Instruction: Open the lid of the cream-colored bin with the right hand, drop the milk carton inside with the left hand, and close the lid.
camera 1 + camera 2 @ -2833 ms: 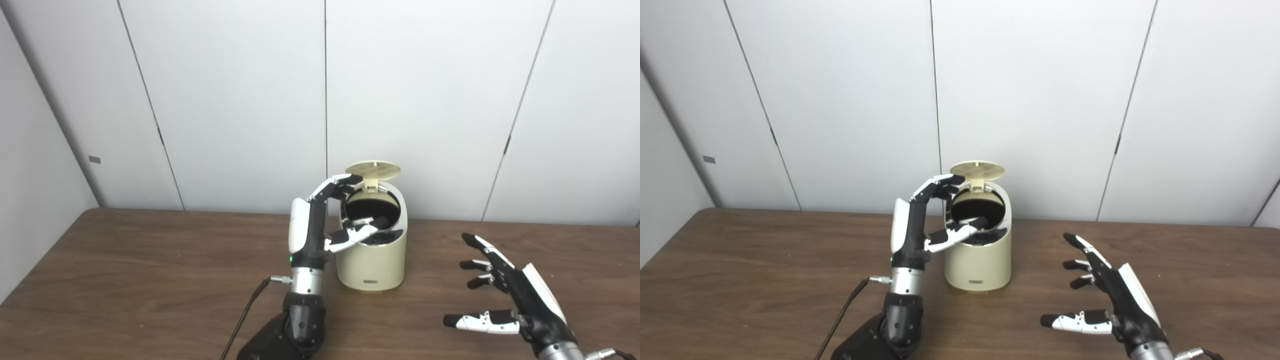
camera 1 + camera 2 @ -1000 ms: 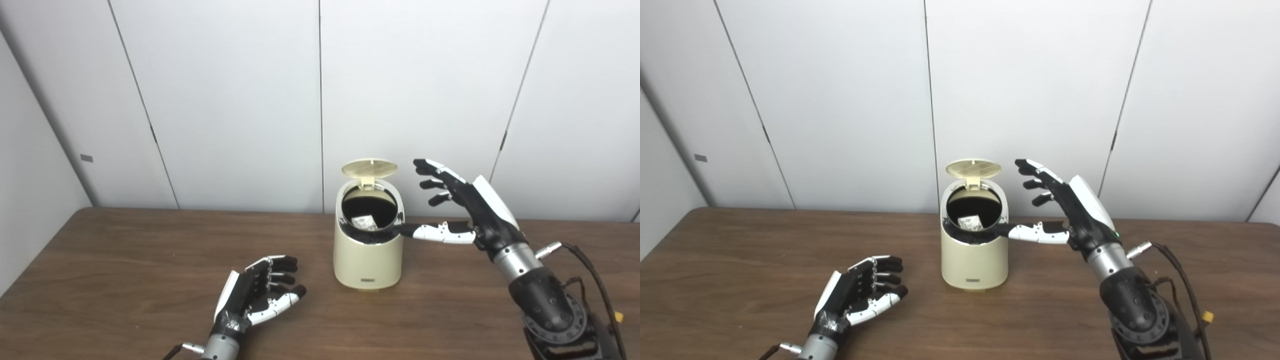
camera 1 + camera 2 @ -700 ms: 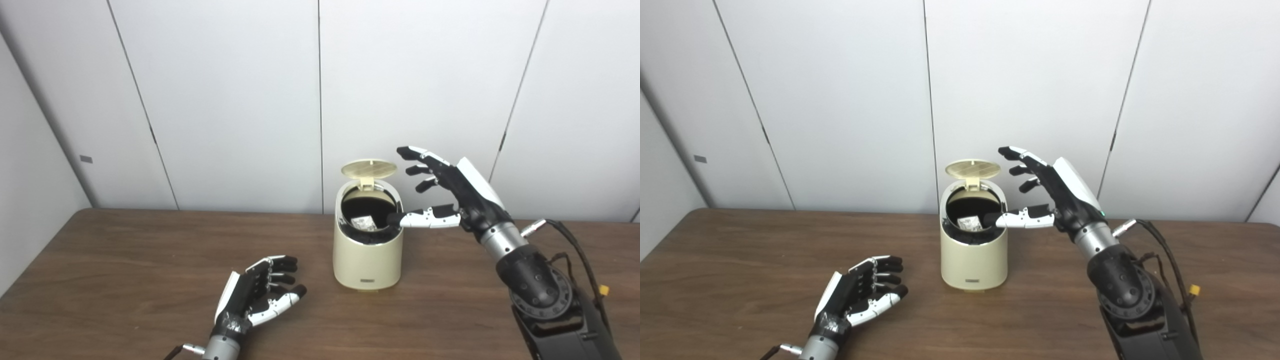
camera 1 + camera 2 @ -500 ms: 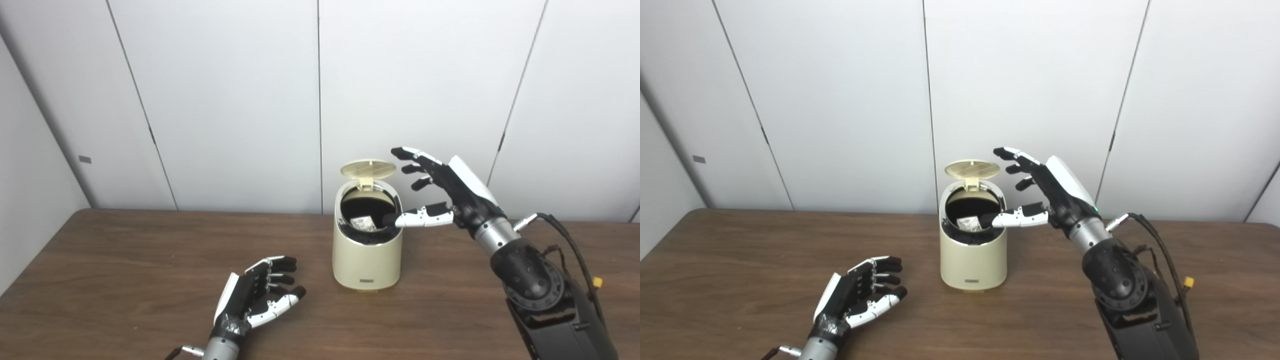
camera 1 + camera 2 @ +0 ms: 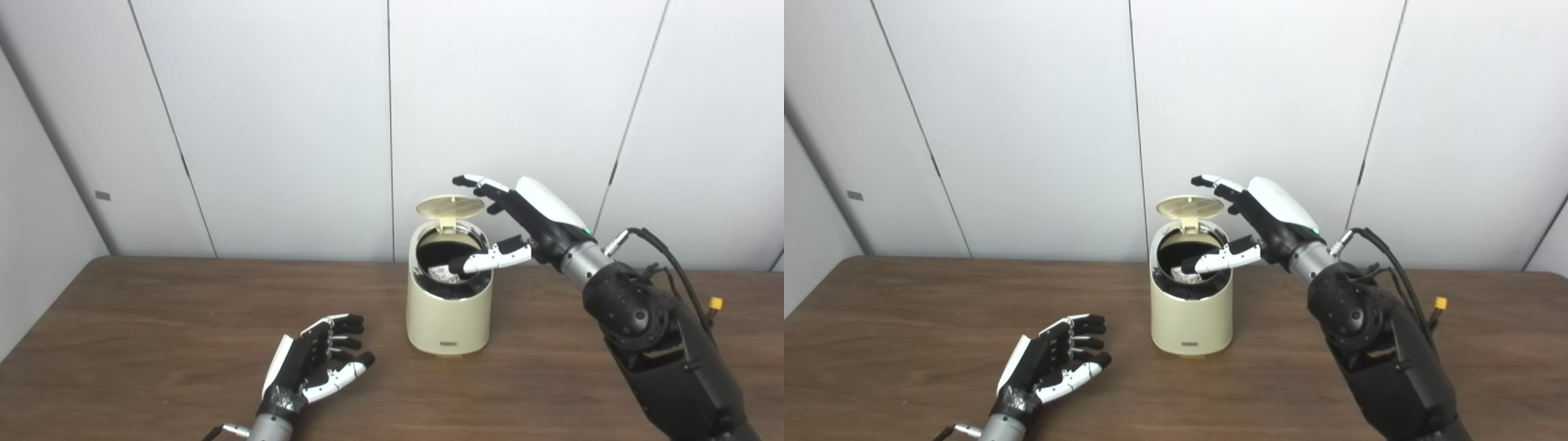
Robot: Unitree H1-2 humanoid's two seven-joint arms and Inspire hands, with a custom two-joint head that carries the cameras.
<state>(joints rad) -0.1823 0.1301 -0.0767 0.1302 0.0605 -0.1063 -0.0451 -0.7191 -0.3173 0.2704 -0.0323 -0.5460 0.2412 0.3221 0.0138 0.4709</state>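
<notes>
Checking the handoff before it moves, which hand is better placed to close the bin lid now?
Right. The right hand is raised beside the upright lid, fingers above it, with the carton already inside the bin. The left hand rests low on the table.

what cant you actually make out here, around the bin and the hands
- Milk carton: both eye views show only a pale scrap inside the bin; the rim and the right hand's thumb hide the rest.
- Lid contact: neither view shows whether the right hand's fingers touch it or are behind it.
- Bin's front label: too small to read.
- Left hand: forearm cut off by the bottom edge.
</notes>
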